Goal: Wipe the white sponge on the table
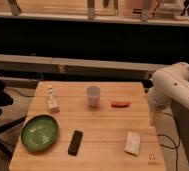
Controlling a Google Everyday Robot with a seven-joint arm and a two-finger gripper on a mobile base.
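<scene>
Pale planks are forming the table point(108, 125), where the white sponge point(132, 143) is lying near the front right corner, close to the small dark logo point(151, 158) (well apart from the black remote point(75, 142) and green bowl point(39, 132)). A clear plastic cup point(93, 95) is standing mid-table. At the right edge, the white arm point(174, 89) is hanging its gripper point(152, 119) beside the tabletop, jaws standing wide, holding nothing.

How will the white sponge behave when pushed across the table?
The white sponge lies flat, so probably won't roll; it looks soft, likely light and squashy. The gripper hangs by the table's right edge, away from the sponge.
</scene>
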